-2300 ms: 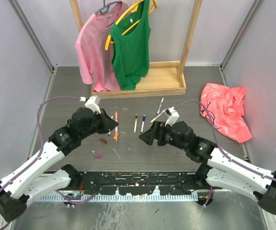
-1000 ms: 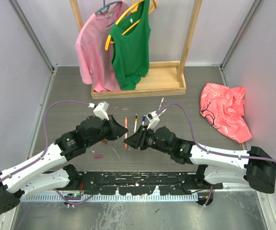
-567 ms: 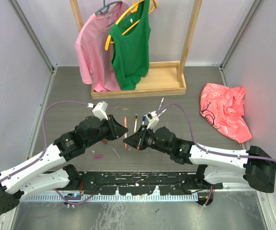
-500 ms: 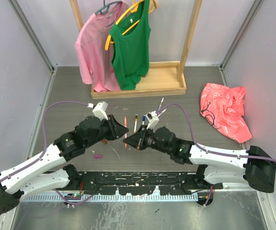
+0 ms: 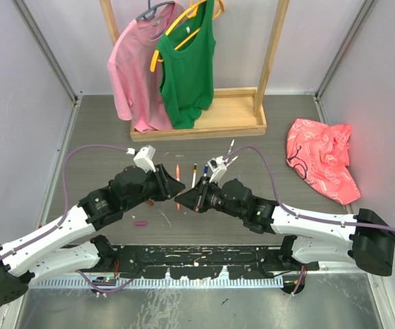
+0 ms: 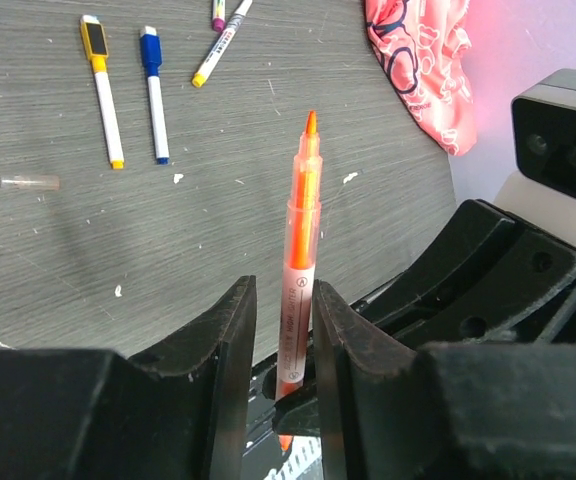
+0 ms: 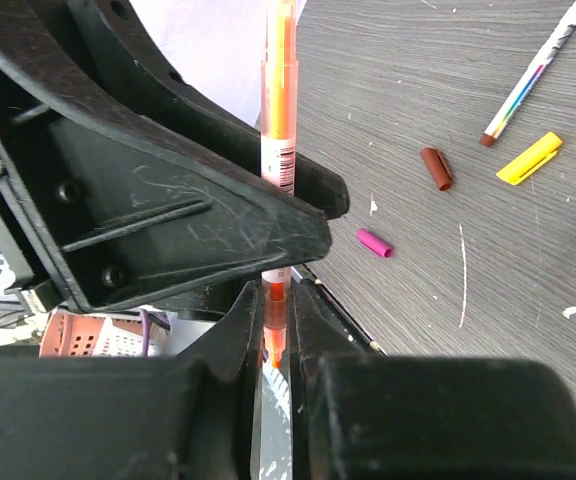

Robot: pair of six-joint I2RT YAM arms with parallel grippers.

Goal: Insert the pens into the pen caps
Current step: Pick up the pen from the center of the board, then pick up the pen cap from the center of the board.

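Small print on orange pen [image 6: 299,270] barrel, too small to read.

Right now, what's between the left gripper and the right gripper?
An orange pen stands between them; the right gripper is shut on it, and the left gripper flanks it loosely. Both wrist views show this.

Orange pen [image 6: 301,250] with translucent barrel, pinched low in the right hand [image 7: 276,335], yellow-capped pen [image 6: 103,95] and blue-capped pen [image 6: 154,90] side by side on the bench [image 6: 218,230], brown cap [image 7: 435,168], magenta cap [image 7: 374,242], yellow cap [image 7: 529,158] lying loose
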